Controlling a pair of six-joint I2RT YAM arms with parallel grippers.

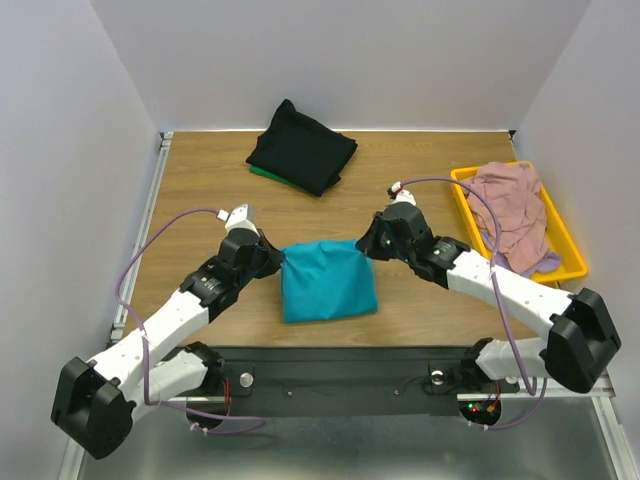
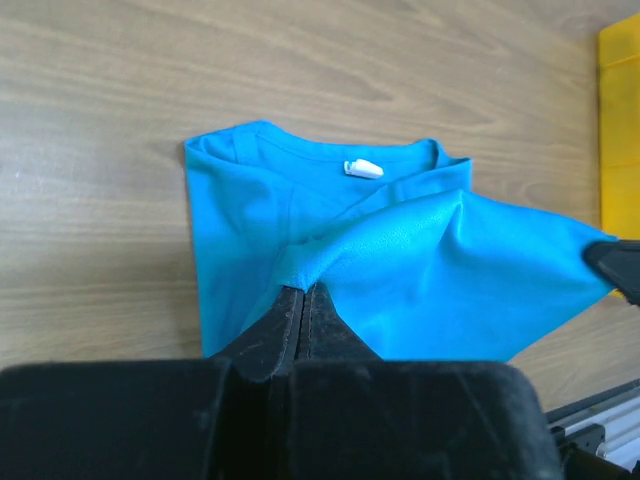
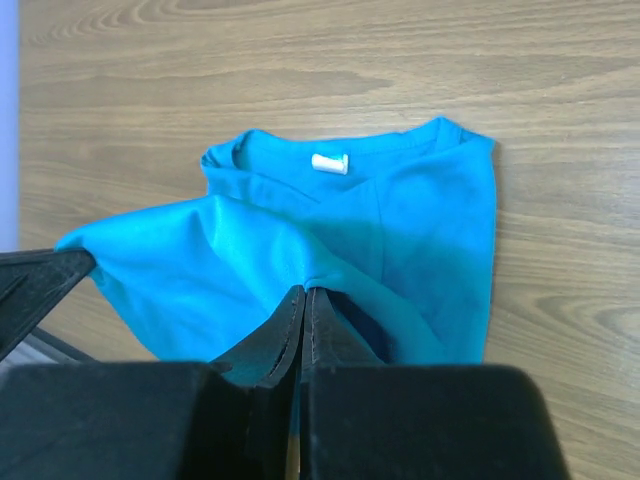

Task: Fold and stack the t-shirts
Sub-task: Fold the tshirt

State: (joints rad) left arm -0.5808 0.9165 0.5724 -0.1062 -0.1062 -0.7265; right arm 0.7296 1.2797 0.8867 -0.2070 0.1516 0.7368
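Teal t-shirt [image 1: 328, 282] sits in the middle of the table [image 1: 200, 190], folded roughly square, with its white neck tag [image 2: 363, 168] showing. The left gripper [image 1: 277, 258] and right gripper [image 1: 367, 243] are each clamped tight on a far corner.

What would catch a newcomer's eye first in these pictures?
The teal t-shirt in the middle, pinched on either side by the left claw and right claw, both shut on it. Next, a folded black t-shirt at the back and a pink t-shirt heaped in the yellow tray on the right.
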